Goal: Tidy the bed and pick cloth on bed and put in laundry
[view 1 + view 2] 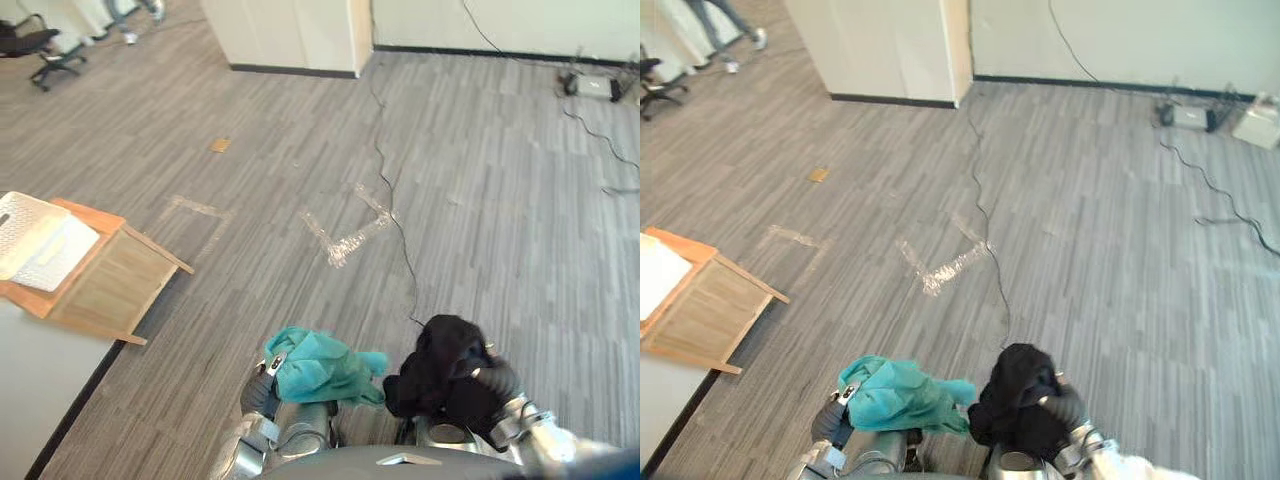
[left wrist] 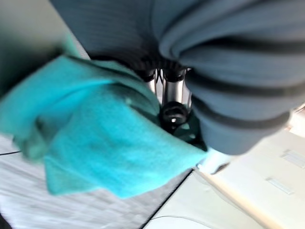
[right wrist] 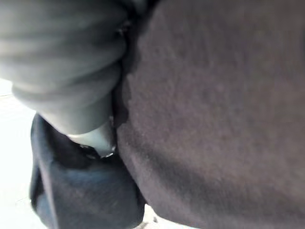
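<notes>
Grey floor (image 1: 450, 150); left hand (image 1: 262, 390) grips teal cloth (image 1: 318, 366), right hand (image 1: 497, 384) black cloth (image 1: 440, 362) (bunched).

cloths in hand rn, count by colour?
teal cloth: 1, bunched in the left hand
black cloth: 1, bunched in the right hand
Total: 2

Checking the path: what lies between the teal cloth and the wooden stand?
Bare grey floor, seen in the left eye view between the teal cloth in the left hand and the wooden stand.
</notes>
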`<state>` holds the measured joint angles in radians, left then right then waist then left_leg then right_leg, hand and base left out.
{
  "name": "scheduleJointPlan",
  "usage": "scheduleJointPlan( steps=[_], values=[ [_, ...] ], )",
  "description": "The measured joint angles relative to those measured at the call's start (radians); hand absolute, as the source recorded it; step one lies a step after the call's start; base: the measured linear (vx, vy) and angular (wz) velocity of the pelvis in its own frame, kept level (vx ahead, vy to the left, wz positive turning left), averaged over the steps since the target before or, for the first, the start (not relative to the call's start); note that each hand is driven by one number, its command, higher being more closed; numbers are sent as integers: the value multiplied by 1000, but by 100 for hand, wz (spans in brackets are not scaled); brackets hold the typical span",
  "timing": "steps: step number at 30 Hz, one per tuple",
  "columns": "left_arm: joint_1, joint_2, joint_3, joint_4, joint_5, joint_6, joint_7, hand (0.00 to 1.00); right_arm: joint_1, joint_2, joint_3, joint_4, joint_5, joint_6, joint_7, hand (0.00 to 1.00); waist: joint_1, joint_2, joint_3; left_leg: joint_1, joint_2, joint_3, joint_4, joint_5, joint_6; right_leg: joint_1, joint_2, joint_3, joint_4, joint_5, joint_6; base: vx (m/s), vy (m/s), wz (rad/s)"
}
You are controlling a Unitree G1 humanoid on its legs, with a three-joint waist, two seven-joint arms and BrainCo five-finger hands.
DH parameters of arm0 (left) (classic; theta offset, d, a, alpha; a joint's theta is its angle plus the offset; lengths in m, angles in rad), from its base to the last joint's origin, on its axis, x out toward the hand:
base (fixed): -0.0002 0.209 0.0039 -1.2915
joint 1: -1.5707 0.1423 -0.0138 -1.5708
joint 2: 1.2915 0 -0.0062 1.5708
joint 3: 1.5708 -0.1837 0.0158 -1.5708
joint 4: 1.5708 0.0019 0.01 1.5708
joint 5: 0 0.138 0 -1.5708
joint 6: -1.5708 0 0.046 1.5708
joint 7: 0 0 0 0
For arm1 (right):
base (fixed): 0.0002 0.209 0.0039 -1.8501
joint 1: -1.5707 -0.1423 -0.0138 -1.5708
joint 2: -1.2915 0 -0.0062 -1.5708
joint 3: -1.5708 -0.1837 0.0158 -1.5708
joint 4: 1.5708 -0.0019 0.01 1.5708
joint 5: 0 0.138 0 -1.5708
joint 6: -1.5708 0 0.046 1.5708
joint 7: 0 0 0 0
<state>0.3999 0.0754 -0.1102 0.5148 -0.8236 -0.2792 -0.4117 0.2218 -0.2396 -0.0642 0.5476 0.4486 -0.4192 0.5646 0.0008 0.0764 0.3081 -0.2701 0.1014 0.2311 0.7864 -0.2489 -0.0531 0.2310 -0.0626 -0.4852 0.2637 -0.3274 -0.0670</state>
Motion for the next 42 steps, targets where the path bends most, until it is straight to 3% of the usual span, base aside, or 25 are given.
scheduleJointPlan(
  steps=[2, 3, 4, 5, 6, 7, 9, 11, 13, 14, 15, 18, 22, 24, 25, 27, 28, 29, 30, 31, 32, 35, 37, 39, 42],
  values=[
    [13, -24, -7, -14, 20, -19, 2, 100, -12, 13, 2, -25, 0, 46, -31, 100, 9, -1, 1, 15, -52, 74, -247, 66, 42, 66, 14, -27, -48, 2, 43, 497, -60, 36],
    [12, -25, -25, -16, 30, -32, 4, 100, -11, 30, 6, -24, 0, 72, -62, 100, 9, 0, 0, 40, -84, 135, -409, 177, 88, 107, 25, -53, -59, -13, 69, 544, -23, 72],
    [20, -24, -52, -16, 32, -51, 9, 100, 1, 45, 20, -22, -1, 89, -92, 100, 10, 11, -6, 76, -93, 204, -534, 309, 188, 152, 49, -75, -57, -34, 106, 441, 3, 83],
    [16, -21, -56, -10, 33, -60, 17, 100, 9, 61, 25, -7, -2, 97, -107, 100, 12, 1, -7, 105, -106, 237, -550, 279, 282, 171, 48, -84, -54, -41, 119, 409, 11, 103],
    [-10, -11, -58, 3, 35, -63, 32, 100, 17, 100, 43, 15, -2, 106, -143, 100, 8, -41, -15, 115, -143, 238, -553, 270, 302, 195, 24, -110, -44, -36, 153, 315, 5, 74],
    [-14, -12, -65, 4, 40, -65, 35, 100, 14, 109, 54, 19, -3, 107, -156, 100, 15, -41, -19, 115, -142, 239, -557, 247, 302, 187, 25, -111, -32, -22, 176, 389, 17, 59],
    [-22, -7, -75, -2, 72, -70, 51, 100, -7, 152, 102, 21, -24, 107, -215, 100, 52, -55, -19, 107, -136, 230, -486, 171, 288, 197, 26, -97, -45, 46, 196, 430, 20, 9],
    [-28, -16, -74, 5, 76, -77, 72, 100, -16, 152, 123, 26, -44, 112, -241, 100, 65, -58, -27, 107, -125, 232, -432, 102, 288, 197, 12, -80, 0, 66, 206, 382, 24, -5],
    [-23, -12, -80, 20, 110, -85, 94, 100, -19, 155, 132, 32, -61, 115, -271, 100, 66, -64, -61, 134, -140, 216, -393, 22, 265, 87, -84, -43, 327, 114, 217, 382, 57, 9],
    [-23, -9, -84, 21, 115, -88, 98, 100, -18, 155, 132, 32, -61, 114, -274, 100, 64, -68, -61, 148, -147, 203, -396, 10, 259, 46, -116, -33, 436, 163, 191, 472, 38, 44],
    [-22, 6, -87, 18, 143, -100, 116, 100, -16, 153, 134, 33, -63, 114, -278, 100, 55, -76, -57, 199, -169, 162, -413, -11, 248, -81, -199, 11, 725, 192, 133, 473, 15, 64],
    [-19, 22, -100, 27, 145, -99, 154, 100, 21, 152, 155, 21, -62, 105, -289, 100, 38, -82, -56, 302, -171, 59, -467, -13, 237, -225, -257, 17, 875, 122, 120, 395, -14, 100],
    [-26, 28, -108, 25, 136, -95, 178, 100, 69, 160, 177, -11, -71, 83, -305, 100, 15, -89, -57, 394, -164, -109, -521, -9, 209, -354, -276, 15, 683, 55, 116, 381, -117, 131],
    [-48, 32, -108, 28, 136, -73, 180, 100, 65, 159, 184, -18, -80, 76, -325, 100, 16, -85, -55, 422, -140, -212, -525, -25, 162, -392, -221, 46, 369, 63, 141, 320, -206, 122],
    [-53, 32, -108, 28, 136, -69, 179, 100, 63, 159, 183, -19, -80, 75, -328, 100, 16, -82, -53, 425, -135, -227, -525, -29, 154, -395, -210, 61, 318, 72, 145, 305, -238, 122],
    [-65, 35, -105, 31, 136, -56, 175, 100, 58, 159, 173, -31, -81, 75, -329, 100, 20, -80, -50, 447, -113, -302, -516, -64, 89, -415, -161, 175, 38, 202, 156, 325, -305, 104],
    [-63, 35, -103, 32, 136, -56, 174, 100, 59, 158, 172, -35, -81, 75, -328, 100, 21, -81, -50, 446, -110, -306, -512, -72, 75, -416, -158, 197, 5, 231, 161, 335, -386, 79],
    [-56, 43, -99, 36, 136, -57, 166, 100, 59, 157, 165, -47, -81, 75, -318, 100, 19, -80, -51, 446, -95, -322, -484, -100, 27, -408, -146, 238, -17, 344, 167, 317, -425, 77],
    [-67, 43, -93, 54, 136, -57, 154, 100, 56, 147, 154, -57, -82, 76, -309, 100, 15, -61, -40, 444, -55, -330, -466, -119, -3, -400, -124, 215, 22, 326, 127, 295, -422, 72],
    [-67, 43, -94, 53, 136, -58, 145, 100, 55, 145, 153, -63, -82, 76, -306, 100, 17, -49, -39, 445, -43, -324, -466, -122, -7, -405, -117, 209, 43, 306, 117, 312, -459, 59],
    [-59, 42, -89, 53, 136, -61, 123, 100, 50, 136, 145, -79, -82, 76, -302, 100, 18, -32, -35, 445, -15, -322, -475, -123, -10, -436, -116, 184, 138, 243, 93, 239, -351, 47],
    [-50, 38, -73, 61, 136, -62, 96, 100, 44, 118, 151, -103, -81, 77, -290, 100, 30, -32, -36, 423, 18, -307, -412, -108, -29, -462, -119, 143, 267, 108, 66, 221, -316, 35],
    [-39, 29, -72, 61, 136, -67, 81, 100, 43, 116, 148, -109, -81, 81, -289, 100, 27, -33, -35, 340, 38, -285, -246, -67, -28, -431, -114, 109, 253, 88, 57, 153, -285, 41],
    [-16, 11, -66, 45, 136, -86, 44, 100, 59, 109, 145, -137, -81, 102, -287, 100, 19, -24, -32, 192, 105, -220, 66, 13, -10, -332, -73, 53, 172, 75, 38, 180, -257, 56],
    [-7, 10, -67, 18, 137, -88, 25, 100, 61, 102, 115, -139, -81, 120, -282, 100, 39, -16, -30, 102, 78, -159, 212, -15, 4, -217, -44, 41, 73, 72, 30, 216, -140, 11]
  ],
)
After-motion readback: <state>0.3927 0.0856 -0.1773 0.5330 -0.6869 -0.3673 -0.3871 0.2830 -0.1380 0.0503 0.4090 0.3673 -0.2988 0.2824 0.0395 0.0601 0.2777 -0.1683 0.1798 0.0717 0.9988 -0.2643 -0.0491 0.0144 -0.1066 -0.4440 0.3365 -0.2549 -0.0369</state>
